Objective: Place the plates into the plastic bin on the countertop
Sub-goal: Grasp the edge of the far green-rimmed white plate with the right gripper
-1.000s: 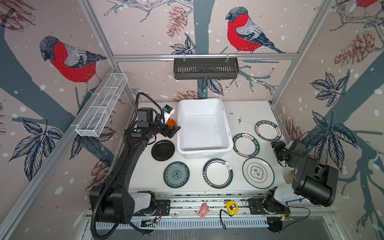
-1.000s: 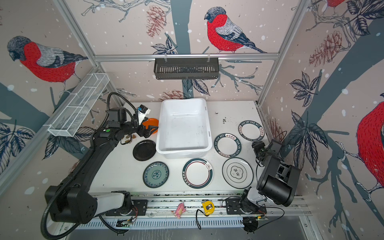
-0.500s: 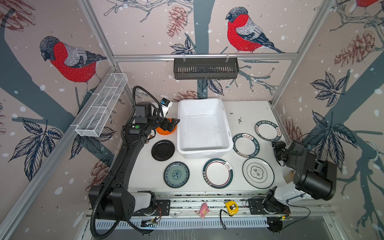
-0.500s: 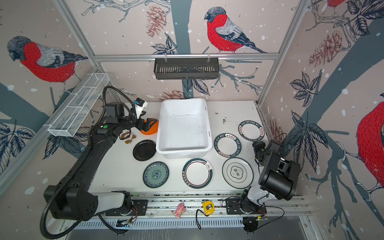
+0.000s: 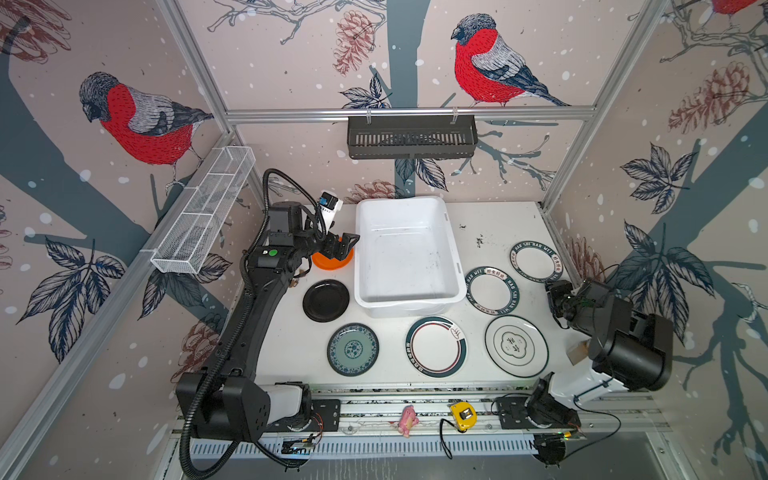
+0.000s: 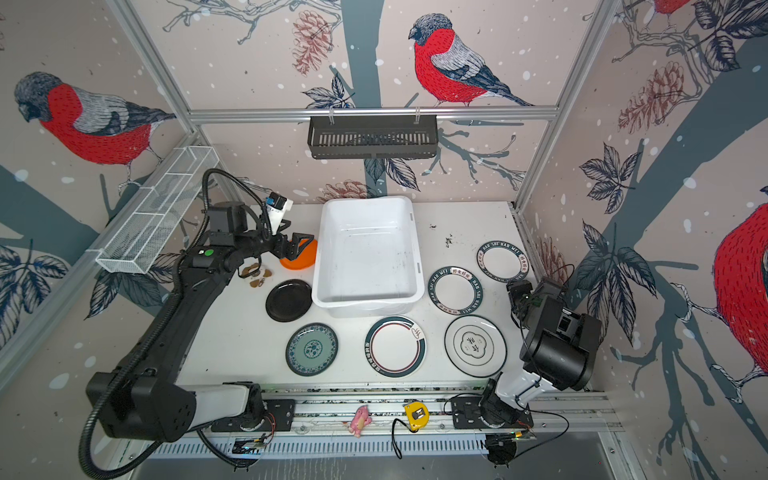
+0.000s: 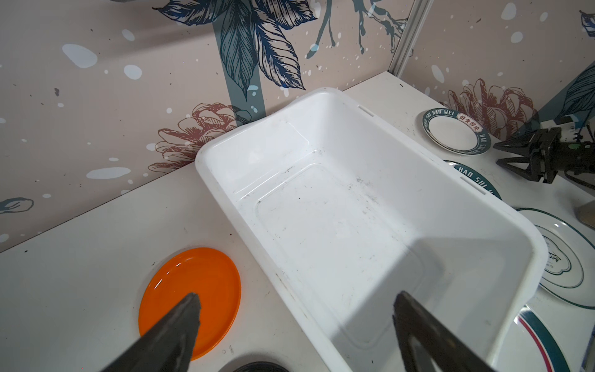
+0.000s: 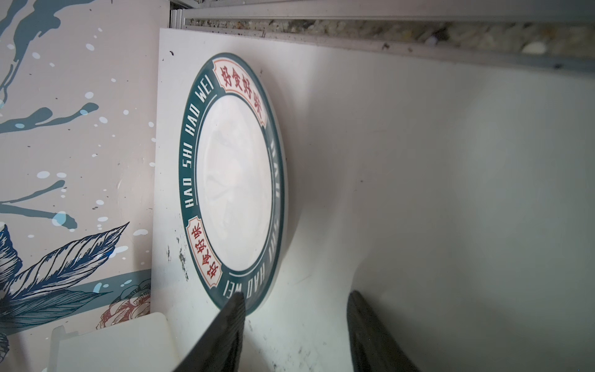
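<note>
Both top views look steeply down on the whole countertop (image 5: 507, 216); only the right wrist camera skims it closely.

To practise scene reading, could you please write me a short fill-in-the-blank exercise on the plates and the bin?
The number of plates inside the plastic bin is ____.
The plate nearest the open left gripper is ____.
Between that plate and the teal floral plate lies the ____ plate.
Altogether ____ plates lie on the countertop.
Missing words: zero, orange, black, seven.
</note>
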### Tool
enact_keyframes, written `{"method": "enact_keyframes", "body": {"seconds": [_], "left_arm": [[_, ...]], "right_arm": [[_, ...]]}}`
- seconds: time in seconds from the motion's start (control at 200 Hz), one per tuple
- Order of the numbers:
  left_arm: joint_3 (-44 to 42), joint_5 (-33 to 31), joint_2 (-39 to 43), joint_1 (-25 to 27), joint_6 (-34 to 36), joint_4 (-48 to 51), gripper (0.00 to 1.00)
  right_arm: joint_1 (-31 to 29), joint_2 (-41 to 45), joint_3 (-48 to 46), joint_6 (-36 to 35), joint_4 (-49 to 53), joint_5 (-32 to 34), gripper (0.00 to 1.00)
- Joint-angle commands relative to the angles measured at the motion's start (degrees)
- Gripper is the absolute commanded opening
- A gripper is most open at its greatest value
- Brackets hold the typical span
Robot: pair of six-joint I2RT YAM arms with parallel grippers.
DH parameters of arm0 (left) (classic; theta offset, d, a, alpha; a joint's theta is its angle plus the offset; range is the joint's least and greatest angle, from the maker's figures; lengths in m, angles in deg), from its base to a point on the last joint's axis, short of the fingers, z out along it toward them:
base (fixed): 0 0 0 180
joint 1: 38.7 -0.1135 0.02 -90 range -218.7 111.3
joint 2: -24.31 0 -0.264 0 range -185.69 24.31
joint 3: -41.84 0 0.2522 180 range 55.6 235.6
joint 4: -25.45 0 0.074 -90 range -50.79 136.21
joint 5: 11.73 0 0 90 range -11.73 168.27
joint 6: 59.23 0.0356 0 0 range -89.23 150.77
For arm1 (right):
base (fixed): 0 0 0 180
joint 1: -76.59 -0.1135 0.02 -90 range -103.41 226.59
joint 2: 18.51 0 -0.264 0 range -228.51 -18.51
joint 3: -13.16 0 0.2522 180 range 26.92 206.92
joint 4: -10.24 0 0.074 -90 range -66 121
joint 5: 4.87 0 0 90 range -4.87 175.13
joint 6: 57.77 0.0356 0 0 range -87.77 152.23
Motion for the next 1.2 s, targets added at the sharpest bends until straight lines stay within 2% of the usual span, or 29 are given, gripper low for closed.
{"method": "enact_keyframes", "body": {"seconds": [0.0,0.615,1.196], "left_arm": [[-0.2,1.4,-0.3,0.0,0.0,-1.6,0.93],[-1.2,2.1,-1.8,0.0,-1.2,-4.8,0.93],[-1.7,2.7,-1.4,0.0,-2.0,-5.1,0.93]], "right_arm": [[0.0,-1.3,0.6,0.3,-1.2,-0.5,0.54],[-1.8,-11.3,4.8,2.8,-5.4,0.0,0.42],[-2.2,-13.1,5.2,3.2,-8.0,-1.9,0.12]]}}
